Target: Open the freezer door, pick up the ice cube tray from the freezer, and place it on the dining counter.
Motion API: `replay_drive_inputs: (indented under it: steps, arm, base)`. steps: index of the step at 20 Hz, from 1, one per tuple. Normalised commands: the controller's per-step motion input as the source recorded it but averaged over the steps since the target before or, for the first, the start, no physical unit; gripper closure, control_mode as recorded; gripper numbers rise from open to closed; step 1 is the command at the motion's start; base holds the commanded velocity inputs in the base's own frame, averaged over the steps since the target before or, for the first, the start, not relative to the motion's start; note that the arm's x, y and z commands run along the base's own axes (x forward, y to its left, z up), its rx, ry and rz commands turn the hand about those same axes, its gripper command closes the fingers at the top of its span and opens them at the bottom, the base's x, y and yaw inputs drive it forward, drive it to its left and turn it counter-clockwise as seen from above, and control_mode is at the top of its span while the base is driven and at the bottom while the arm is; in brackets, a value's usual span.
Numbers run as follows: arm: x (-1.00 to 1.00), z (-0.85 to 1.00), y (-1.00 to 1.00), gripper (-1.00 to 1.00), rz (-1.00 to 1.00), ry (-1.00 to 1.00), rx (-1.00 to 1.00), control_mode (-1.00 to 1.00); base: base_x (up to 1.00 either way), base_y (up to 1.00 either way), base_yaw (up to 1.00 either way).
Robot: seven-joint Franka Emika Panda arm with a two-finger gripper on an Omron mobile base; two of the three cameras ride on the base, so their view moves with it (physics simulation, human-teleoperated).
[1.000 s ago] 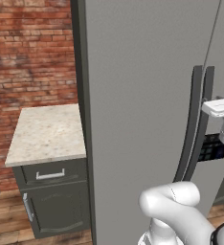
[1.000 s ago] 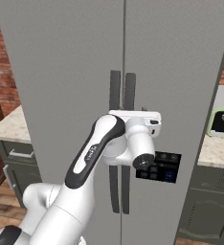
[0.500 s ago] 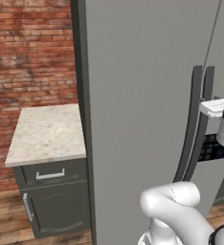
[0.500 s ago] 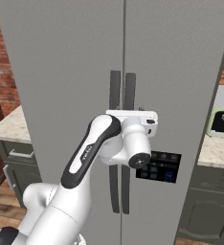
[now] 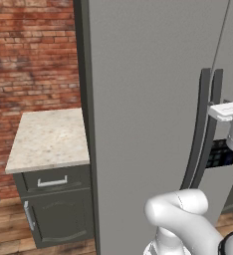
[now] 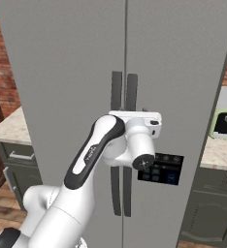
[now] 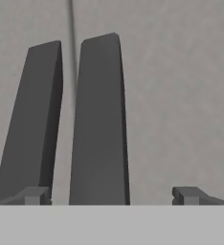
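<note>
Kitchen backdrop: red brick wall [image 5: 34, 64] to the left of a tall grey freezer [image 6: 62, 58] that takes up most of both base views; wooden floor [image 5: 9, 239] at the bottom.
Gripper [image 7: 111, 195]: jaws stand wide apart, the right handle between the pads; in the hand view the two dark fingertips [image 7: 35, 195] rise at the bottom, one at the foot of the left handle, the other well to the right of the right handle.
Hand position: the white hand [image 6: 137, 123] sits right in front of the two dark vertical handles, about mid-height, pointed at the doors; whether a fingertip touches a handle I cannot tell.
Neighbouring door [image 6: 72, 97]: the plain flat grey panel on the left, shut flush, with its long, slightly curved handle [image 7: 30, 124] just left of the door seam.
Freezer door [image 6: 183, 72]: also shut, its own handle [image 7: 99, 119] just right of the seam, and a black dispenser panel [image 6: 164, 169] low beside the hand.
Ice cube tray: hidden behind the closed doors, so its place cannot be told.
Left side: small cabinet [image 5: 54, 214] with a beige stone top [image 5: 49, 139], one drawer and metal handles, standing against the freezer's side.
Right side: stone counter [image 6: 219, 152] carrying a pale green item [image 6: 226, 123] with a dark middle.
</note>
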Motion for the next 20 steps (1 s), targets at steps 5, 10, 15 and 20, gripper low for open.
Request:
replay_drive_inputs:
  steps: [5, 10, 15, 20]
  arm:
    - [0.00, 0.00, -0.06, -1.00, 0.00, 0.00, 0.00, -1.00]
    - [0.00, 0.00, 0.00, -1.00, 0.00, 0.00, 0.00, -1.00]
    - [0.01, 0.00, 0.04, -1.00, 0.00, 0.00, 0.00, -1.00]
    - [0.00, 0.00, 0.14, -1.00, 0.00, 0.00, 0.00, -1.00]
  base:
    - [0.00, 0.00, 0.00]
    - [0.00, 0.00, 0.00]
    - [0.00, 0.00, 0.00]
    - [0.00, 0.00, 0.00]
